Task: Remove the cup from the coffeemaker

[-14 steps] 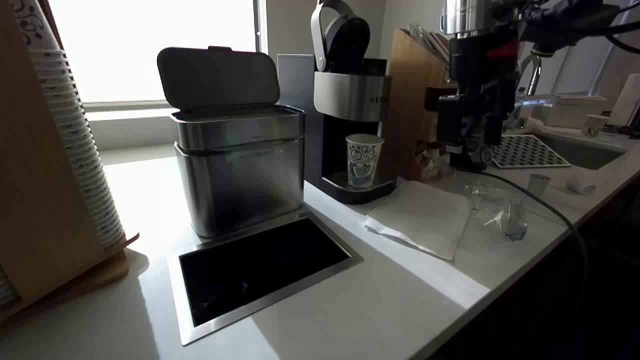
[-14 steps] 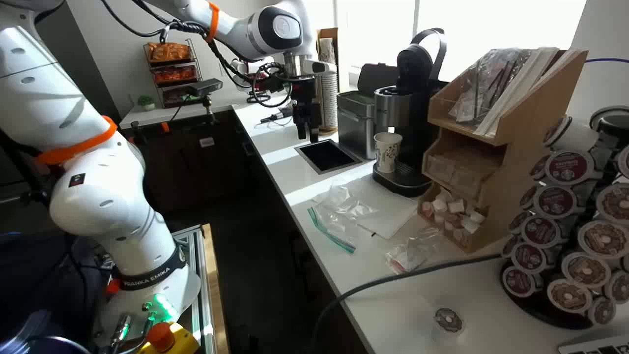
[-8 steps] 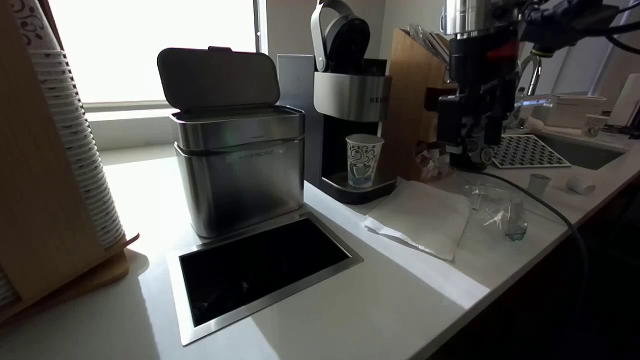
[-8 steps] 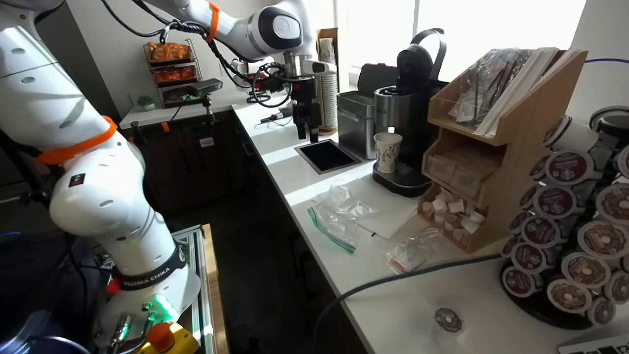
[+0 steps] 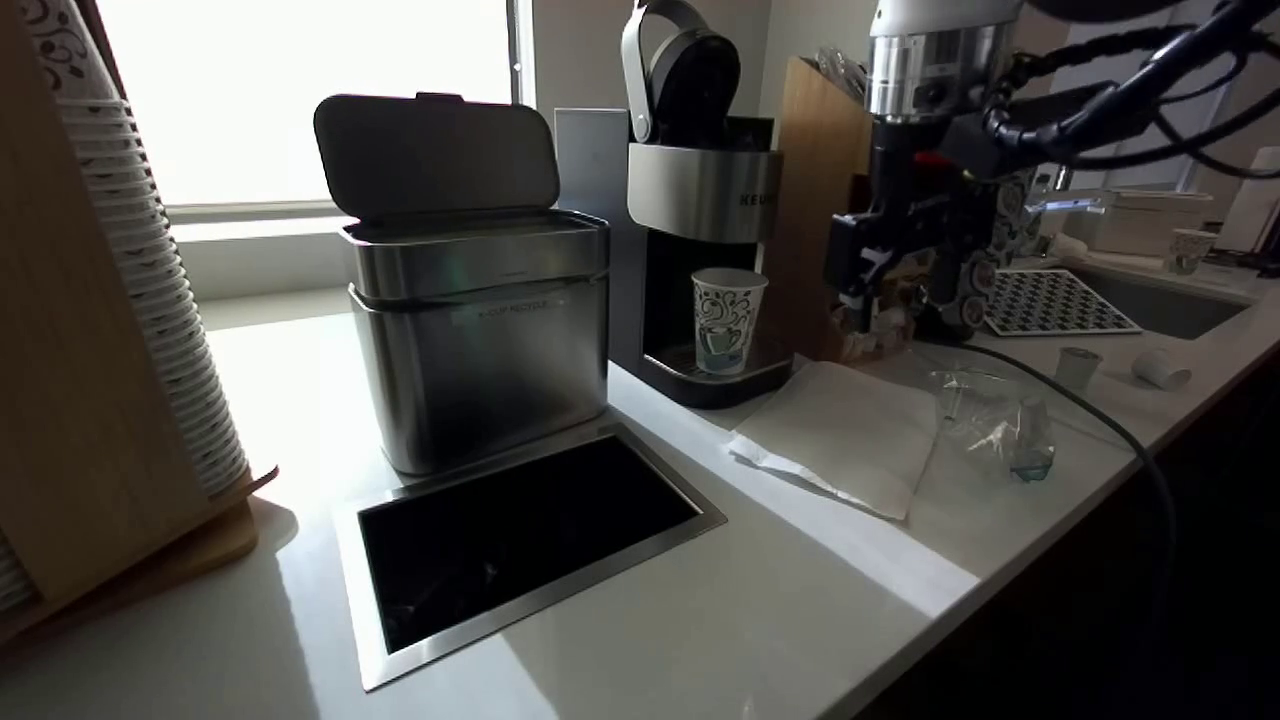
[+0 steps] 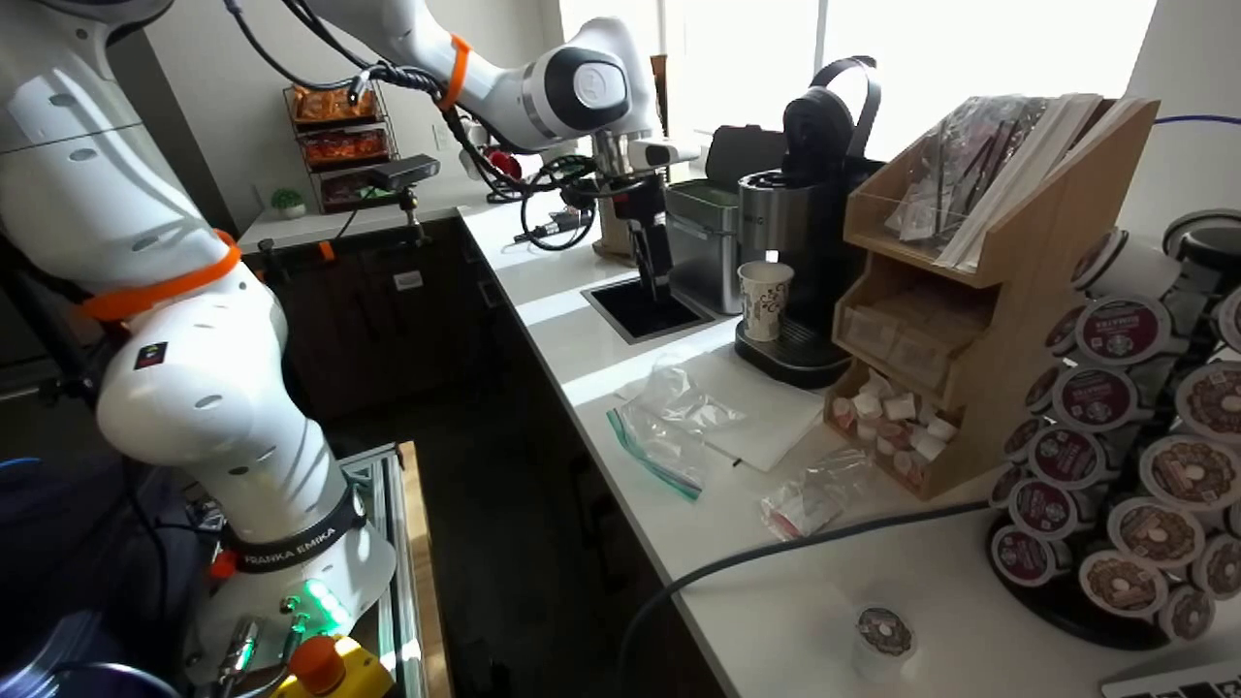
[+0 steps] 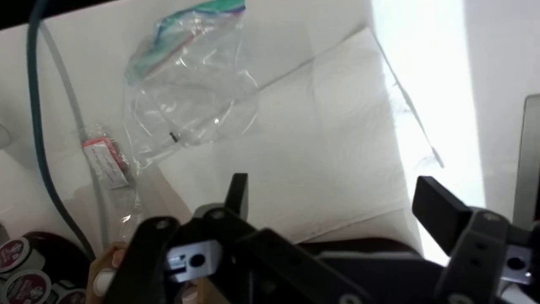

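Pale counter (image 5: 770,610) is running below a bright window (image 5: 310,100). Gripper (image 7: 333,196) is pointing down w/ fingers (image 7: 441,213) standing wide apart, gripping nothing; white paper (image 7: 312,143) is showing btwn them in wrist view. Cup (image 5: 727,325) is standing upright on drip tray (image 6: 805,354) of the coffeemaker (image 6: 800,218), long axis vert., on the fingers' window side & not touching. Brew head (image 5: 705,195) is overhanging it, so next move is prob. needing a sideways reach, not straight drop.
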### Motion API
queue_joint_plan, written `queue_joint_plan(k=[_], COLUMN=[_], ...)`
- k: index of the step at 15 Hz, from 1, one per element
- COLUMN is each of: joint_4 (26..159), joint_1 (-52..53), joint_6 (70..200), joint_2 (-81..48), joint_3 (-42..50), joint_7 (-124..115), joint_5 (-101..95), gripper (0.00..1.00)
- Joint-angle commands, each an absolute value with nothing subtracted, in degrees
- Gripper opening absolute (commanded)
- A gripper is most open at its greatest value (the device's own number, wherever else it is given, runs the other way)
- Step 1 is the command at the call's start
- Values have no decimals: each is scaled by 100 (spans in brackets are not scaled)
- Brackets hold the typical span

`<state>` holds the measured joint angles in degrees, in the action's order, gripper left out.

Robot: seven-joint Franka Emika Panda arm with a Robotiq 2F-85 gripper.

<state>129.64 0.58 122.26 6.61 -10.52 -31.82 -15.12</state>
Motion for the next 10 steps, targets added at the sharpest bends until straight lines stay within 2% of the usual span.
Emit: queue_joint_plan(k=[1,6,10], joint_4=[13007,12984,12955], joint_1=[66,115,166], joint_6=[13169,14313,14312], joint_2=[215,-187,-208], joint_3=[-811,-476,-364], joint_7=[-3632,-3707,-3577], joint_5=[-1708,-1524,-1534], gripper=[100,100,100])
